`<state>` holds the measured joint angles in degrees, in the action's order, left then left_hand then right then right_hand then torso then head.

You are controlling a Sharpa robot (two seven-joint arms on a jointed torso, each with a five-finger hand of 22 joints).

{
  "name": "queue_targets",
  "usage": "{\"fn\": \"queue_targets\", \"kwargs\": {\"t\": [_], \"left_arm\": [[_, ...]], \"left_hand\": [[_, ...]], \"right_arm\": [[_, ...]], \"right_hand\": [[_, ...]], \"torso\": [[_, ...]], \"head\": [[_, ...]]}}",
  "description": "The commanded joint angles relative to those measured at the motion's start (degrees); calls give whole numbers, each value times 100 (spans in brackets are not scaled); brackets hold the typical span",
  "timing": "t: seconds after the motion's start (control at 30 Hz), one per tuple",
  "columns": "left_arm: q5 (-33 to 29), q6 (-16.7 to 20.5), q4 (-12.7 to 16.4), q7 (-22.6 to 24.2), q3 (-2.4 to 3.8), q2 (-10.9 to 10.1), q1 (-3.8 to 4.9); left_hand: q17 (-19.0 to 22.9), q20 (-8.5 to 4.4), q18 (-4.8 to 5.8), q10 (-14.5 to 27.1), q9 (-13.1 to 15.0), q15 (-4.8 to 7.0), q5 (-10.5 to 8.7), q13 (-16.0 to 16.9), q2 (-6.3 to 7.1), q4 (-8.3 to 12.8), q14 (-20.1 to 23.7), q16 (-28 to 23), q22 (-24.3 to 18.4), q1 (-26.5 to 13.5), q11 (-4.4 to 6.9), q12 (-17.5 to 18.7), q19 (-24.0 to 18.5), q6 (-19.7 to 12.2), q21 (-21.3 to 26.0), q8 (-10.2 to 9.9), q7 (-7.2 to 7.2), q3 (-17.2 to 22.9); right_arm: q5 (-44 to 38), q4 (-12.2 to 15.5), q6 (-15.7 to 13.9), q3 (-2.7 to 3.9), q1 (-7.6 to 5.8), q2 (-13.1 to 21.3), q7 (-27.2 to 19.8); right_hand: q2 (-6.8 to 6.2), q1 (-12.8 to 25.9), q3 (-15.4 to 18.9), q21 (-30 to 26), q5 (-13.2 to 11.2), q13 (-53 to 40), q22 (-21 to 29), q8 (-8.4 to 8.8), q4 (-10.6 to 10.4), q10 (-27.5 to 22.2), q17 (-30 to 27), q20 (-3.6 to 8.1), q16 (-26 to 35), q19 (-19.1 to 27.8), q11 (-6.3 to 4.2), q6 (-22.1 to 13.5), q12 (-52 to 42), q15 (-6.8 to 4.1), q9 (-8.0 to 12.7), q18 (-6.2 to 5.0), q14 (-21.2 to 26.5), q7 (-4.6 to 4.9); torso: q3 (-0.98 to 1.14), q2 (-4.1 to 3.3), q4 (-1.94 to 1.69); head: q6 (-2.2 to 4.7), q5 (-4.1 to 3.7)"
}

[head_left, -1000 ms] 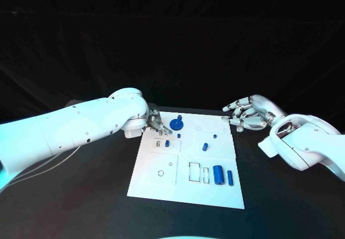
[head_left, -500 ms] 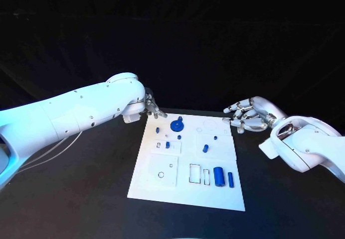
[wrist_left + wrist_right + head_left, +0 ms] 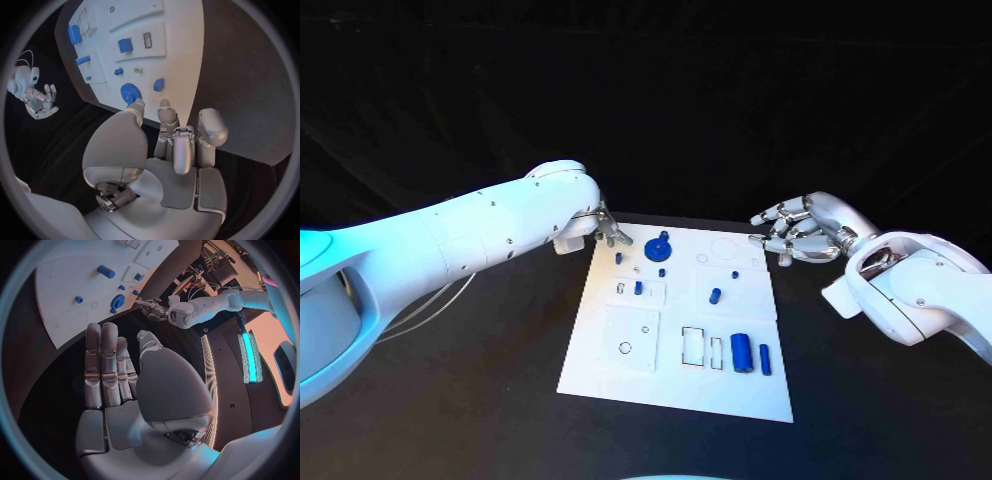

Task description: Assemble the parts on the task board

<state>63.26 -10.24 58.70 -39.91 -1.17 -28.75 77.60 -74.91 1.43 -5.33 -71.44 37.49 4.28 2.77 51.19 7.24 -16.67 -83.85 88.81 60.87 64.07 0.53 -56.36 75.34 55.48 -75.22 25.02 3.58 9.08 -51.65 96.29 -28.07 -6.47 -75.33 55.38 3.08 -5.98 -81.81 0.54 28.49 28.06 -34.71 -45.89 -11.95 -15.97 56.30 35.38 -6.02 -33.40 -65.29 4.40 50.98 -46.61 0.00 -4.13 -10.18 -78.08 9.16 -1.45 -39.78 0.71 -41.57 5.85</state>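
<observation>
You've got the gear (image 3: pixel 658 247) seated on the board (image 3: pixel 625 375), but 2 cylinders (image 3: pixel 741 352) lie loose; left hand (image 3: pixel 606 228) and right hand (image 3: pixel 790 230) only part open, holding nothing.

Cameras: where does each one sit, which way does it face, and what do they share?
Head view: from the robot's head, down at the task board; both arms enter.
Left wrist view: behind the left hand, facing the board's far edge.
Right wrist view: behind the right hand, facing the board.
Shared: the blue gear.
</observation>
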Motion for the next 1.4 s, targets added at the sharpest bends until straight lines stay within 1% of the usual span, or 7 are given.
{"fn": "queue_targets", "kwargs": {"t": [0.03, 0.13, 0.23, 0.4, 0.67, 1.2, 1.4], "left_arm": [[69, -122, -76, 112, 0, 62, -22], [71, -138, -122, 135, -3, 100, -41], [49, -171, -139, 151, -4, 118, -50], [-19, -254, -158, 151, -5, 131, -59], [-21, -403, -215, 128, -12, 142, -70], [-55, -497, -208, 129, -19, 149, -82], [-74, -533, -195, 127, -23, 146, -82]], "left_hand": [[-1331, 24, -59, 30, -7, -36, 20, -1, 36, -1, -560, -4, -6, 38, -8, -30, -3, -32, 12, -22, 8, -21], [-1322, 26, -58, 32, -11, -37, 20, -2, 40, 0, -557, -10, 0, 42, -9, -30, 1, -32, 9, -24, 9, -27], [-1322, 26, -58, 32, -11, -37, 20, -2, 40, 0, -557, -10, 0, 42, -9, -30, 1, -32, 9, -24, 9, -27], [-1302, 28, -59, 42, -18, -40, 20, -15, 42, 0, -551, -24, -8, 45, -11, -21, -3, -35, 14, -30, 12, -36], [-1295, 39, -58, 60, -53, -49, 21, -18, 14, 15, -548, -29, -2, 125, -19, -32, 0, -27, 13, -44, 19, -47], [-1296, 49, -58, 72, -89, -55, 20, -15, -35, 26, -547, -29, 7, 226, -23, -54, 3, -6, 11, -50, 21, -46], [-1299, 53, -56, 72, -106, -55, 20, -12, -74, 29, -548, -27, 17, 277, -21, -69, 8, 15, 6, -47, 19, -40]], "right_arm": [[-25, 6, 36, 0, 5, -10, -42], [-25, 6, 39, 0, 6, -12, -42], [-25, 6, 32, 0, 6, -14, -42], [-26, 0, 13, 1, 6, -16, -44], [-26, 0, 16, 1, 7, -18, -43], [-26, -11, 30, 1, 7, -23, -40], [-26, -15, 32, 1, 7, -27, -40]], "right_hand": [[16, 27, -35, -40, 27, 9, 8, -26, -13, -31, 10, -17, 27, -27, 1, -10, 30, 4, 5, -28, -24, 15], [16, 27, -35, -40, 28, 10, 8, -26, -13, -31, 10, -17, 28, -27, 1, -10, 30, 4, 5, -28, -24, 15], [16, 27, -35, -40, 28, 10, 8, -26, -13, -31, 10, -17, 28, -27, 1, -10, 30, 4, 5, -28, -24, 15], [16, 27, -35, -40, 28, 10, 8, -26, -13, -31, 10, -17, 28, -27, 1, -10, 30, 4, 5, -28, -24, 15], [16, 27, -35, -40, 28, 10, 8, -26, -13, -31, 10, -17, 28, -27, 1, -10, 30, 4, 5, -28, -24, 15], [17, 28, -39, -46, 47, 17, 13, -30, -14, -28, 12, -16, 37, -32, 0, -10, 29, 4, 5, -28, -30, 14], [17, 28, -39, -46, 47, 17, 13, -30, -14, -28, 12, -16, 37, -32, 0, -10, 29, 4, 5, -28, -30, 14]], "torso": [[-23, -20, 4], [-32, -29, 2], [-25, -23, 1], [-19, -16, 0], [-23, -14, 3], [-17, -18, 4], [-18, -18, 3]], "head": [[3, -4], [2, -3], [-18, -6], [-31, -5], [-33, 5], [-36, 24], [-39, 24]]}}
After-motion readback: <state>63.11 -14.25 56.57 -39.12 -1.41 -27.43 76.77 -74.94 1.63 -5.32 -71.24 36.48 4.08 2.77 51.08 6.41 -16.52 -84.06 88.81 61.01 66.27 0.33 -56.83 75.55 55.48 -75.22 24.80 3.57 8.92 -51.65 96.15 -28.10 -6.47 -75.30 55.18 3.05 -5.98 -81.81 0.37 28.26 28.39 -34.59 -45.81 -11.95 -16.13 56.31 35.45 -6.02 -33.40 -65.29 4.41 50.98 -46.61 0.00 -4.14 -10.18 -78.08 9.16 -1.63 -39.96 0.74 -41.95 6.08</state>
